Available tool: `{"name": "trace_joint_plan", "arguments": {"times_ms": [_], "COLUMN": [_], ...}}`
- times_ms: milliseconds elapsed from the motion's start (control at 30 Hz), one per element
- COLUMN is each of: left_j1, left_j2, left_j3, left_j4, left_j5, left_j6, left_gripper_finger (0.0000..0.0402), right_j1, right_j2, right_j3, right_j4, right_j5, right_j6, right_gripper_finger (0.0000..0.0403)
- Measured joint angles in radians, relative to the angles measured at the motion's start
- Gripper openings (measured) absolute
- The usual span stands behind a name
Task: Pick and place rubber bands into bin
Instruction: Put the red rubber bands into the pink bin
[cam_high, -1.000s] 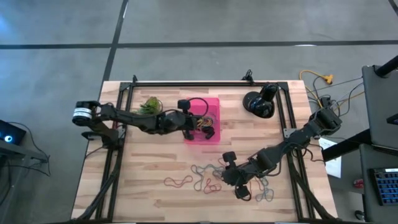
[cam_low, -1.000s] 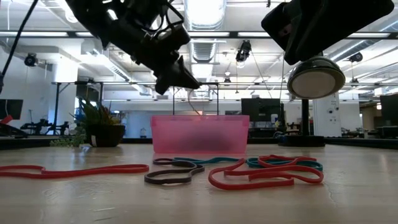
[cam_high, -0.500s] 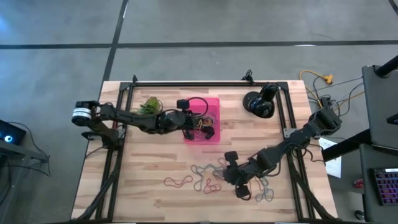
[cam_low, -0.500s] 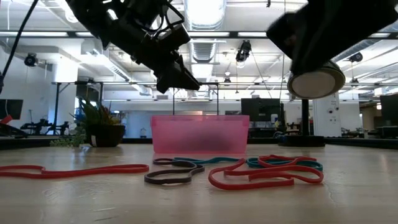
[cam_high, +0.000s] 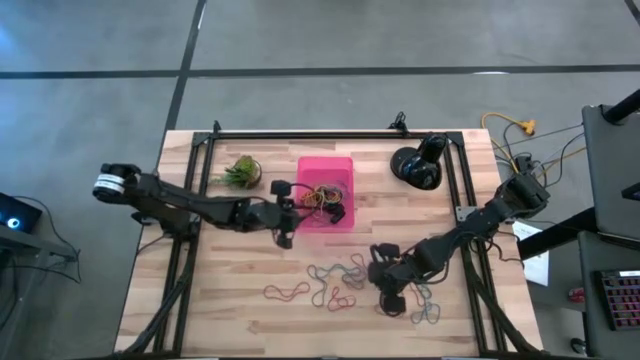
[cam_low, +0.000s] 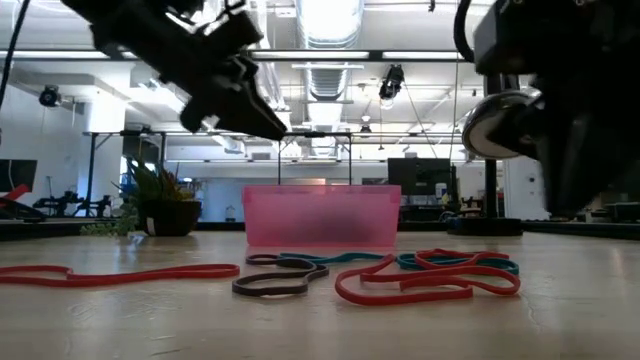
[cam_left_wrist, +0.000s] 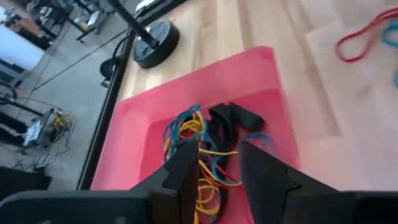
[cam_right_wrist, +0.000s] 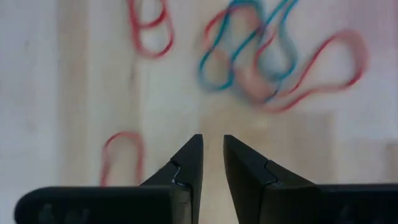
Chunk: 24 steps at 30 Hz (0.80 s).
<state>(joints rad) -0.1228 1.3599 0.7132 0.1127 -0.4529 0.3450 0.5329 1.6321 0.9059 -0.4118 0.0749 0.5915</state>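
Note:
The pink bin stands at the table's far middle, with a tangle of rubber bands lying on its floor. More rubber bands, red, blue-grey and dark, lie loose on the wood near the front. My left gripper hovers open above the bin's near left corner, nothing between its fingers. My right gripper hangs above the loose bands, pointing down. Its fingers stand a narrow gap apart over bare wood.
A small green plant stands left of the bin and a round black object to its right. Black frame rails run along the table's far edge and sides. Bare wood lies between the bin and the loose bands.
My left gripper has drawn back from over the bin toward the table's left edge and now stands by the bin's near left corner. My right gripper has shifted a little toward the table's right edge. The loose bands have stayed in place.

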Motion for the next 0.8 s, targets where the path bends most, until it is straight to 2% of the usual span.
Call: {"name": "trace_joint_plan", "arguments": {"times_ms": [133,267,467,700,800], "left_j1": [-0.034,-0.051,-0.056,-0.056,-0.056], "left_j2": [-0.061,-0.123,-0.184,-0.203,-0.203], "left_j3": [-0.050,-0.086,-0.108,-0.132,-0.132], "left_j4": [0.002,0.008,0.009,0.011,0.015], "left_j5": [0.000,0.000,0.000,0.000,0.000], "left_j6": [-0.001,-0.011,-0.051,-0.053,-0.054], "left_gripper_finger": [0.0097,0.0097,0.0097,0.0097,0.0097], "right_j1": [0.017,0.052,0.103,0.131,0.133], "right_j2": [0.000,0.000,0.016,0.021,0.021], "right_j3": [-0.001,-0.002,-0.005,-0.007,-0.010], "right_j4": [0.001,-0.017,-0.084,-0.116,-0.117], "right_j5": [-0.103,-0.140,-0.085,0.003,0.007], "right_j6": [0.081,0.143,0.181,0.179,0.179], "right_gripper_finger": [0.0059,0.0059,0.0059,0.0059,0.0059]}}
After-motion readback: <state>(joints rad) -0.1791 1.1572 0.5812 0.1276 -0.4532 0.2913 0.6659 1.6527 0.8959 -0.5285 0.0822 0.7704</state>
